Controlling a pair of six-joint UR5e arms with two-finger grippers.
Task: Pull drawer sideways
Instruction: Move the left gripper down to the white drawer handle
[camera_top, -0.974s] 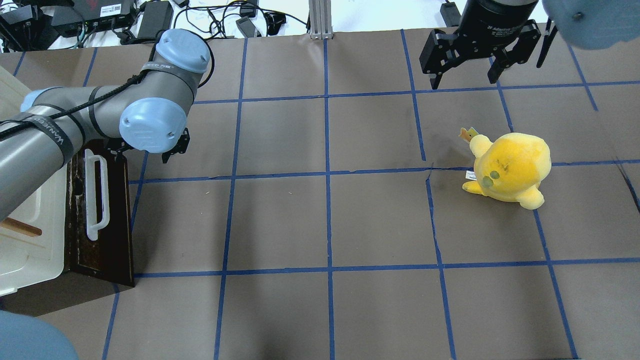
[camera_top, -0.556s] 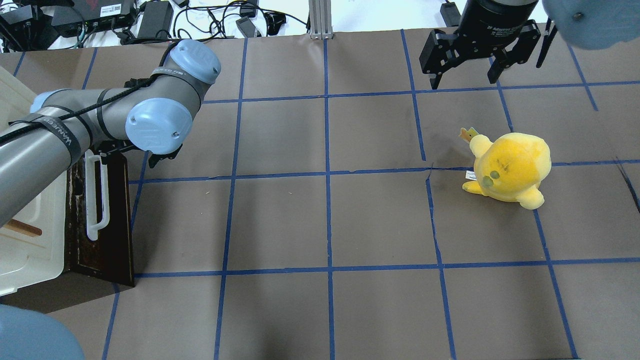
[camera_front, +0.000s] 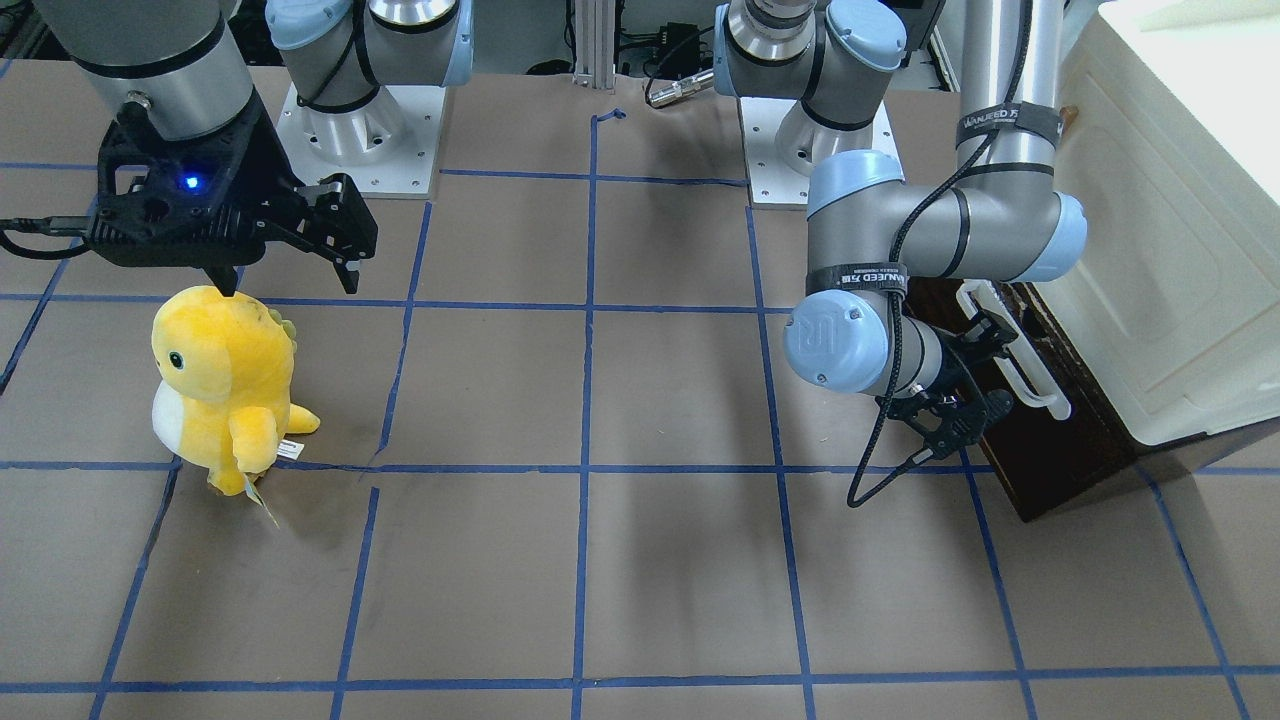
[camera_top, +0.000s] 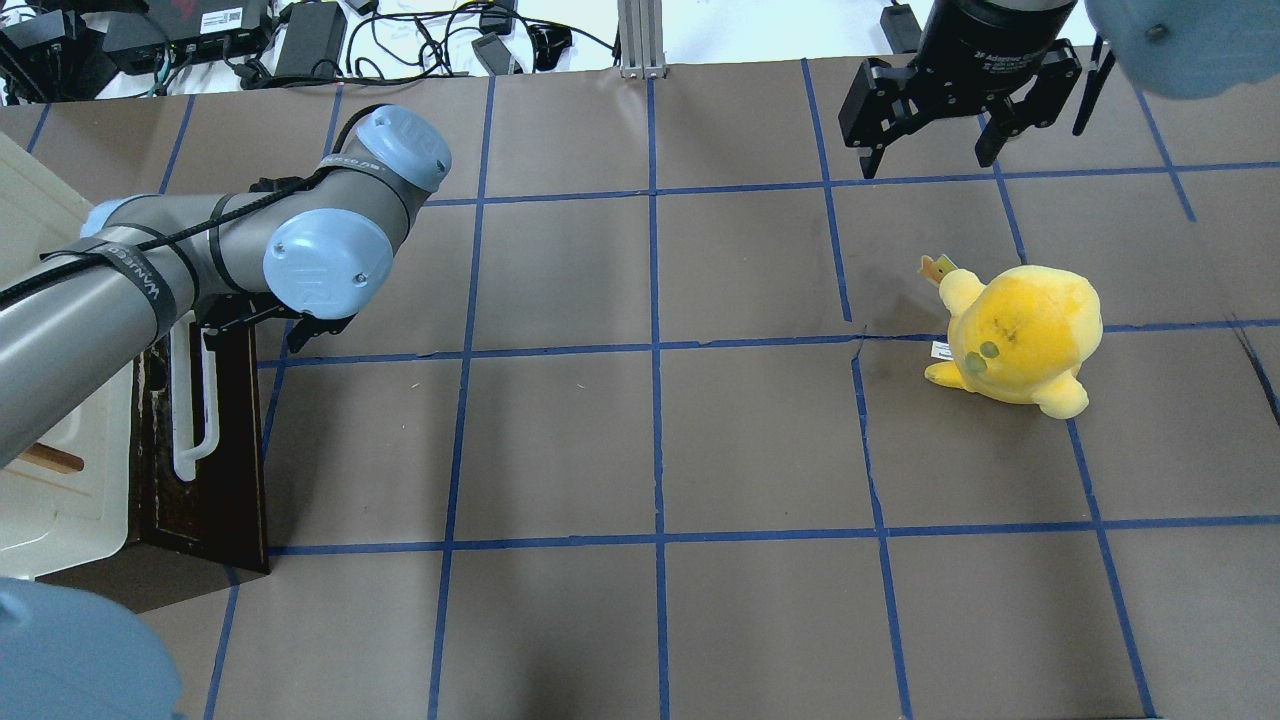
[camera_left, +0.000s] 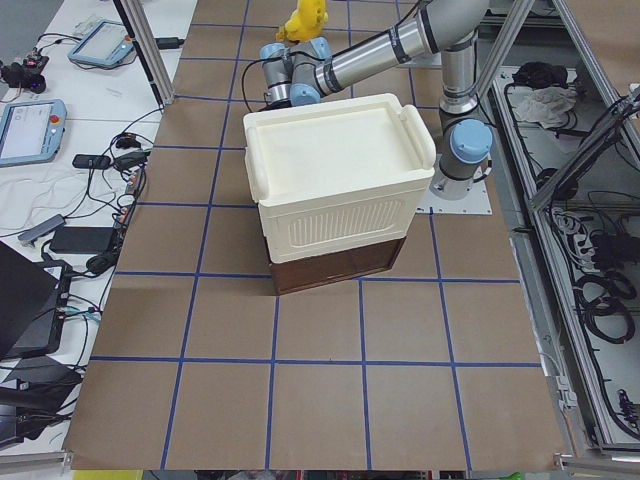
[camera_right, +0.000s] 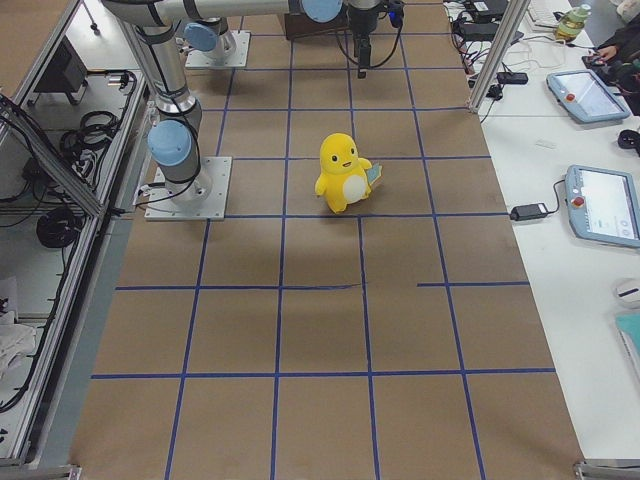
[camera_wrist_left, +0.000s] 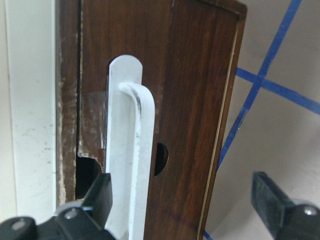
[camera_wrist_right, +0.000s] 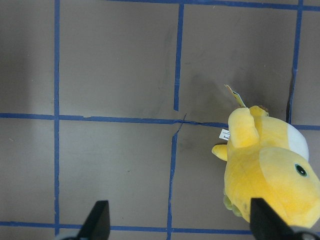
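Observation:
The drawer (camera_top: 225, 470) has a dark brown front and a long white bar handle (camera_top: 185, 420). It sits under a cream-white box at the table's left edge and also shows in the front view (camera_front: 1060, 450). My left gripper (camera_top: 265, 322) is open at the far end of the handle, mostly hidden under the wrist. In the left wrist view the handle (camera_wrist_left: 132, 150) stands between the fingers, close to the left finger (camera_wrist_left: 97, 197), and the gripper (camera_wrist_left: 185, 205) straddles the drawer front's edge. My right gripper (camera_top: 935, 155) hangs open and empty above the far right of the table.
The cream-white plastic box (camera_top: 50, 490) rests on top of the drawer's cabinet (camera_left: 335, 265). A yellow plush toy (camera_top: 1020, 340) stands on the right side, just near of the right gripper (camera_front: 285, 280). Cables and power bricks (camera_top: 300, 35) lie beyond the far edge.
My left gripper has moved left toward the drawer front and now brackets the far end of the white handle. The right arm and the plush have not moved.

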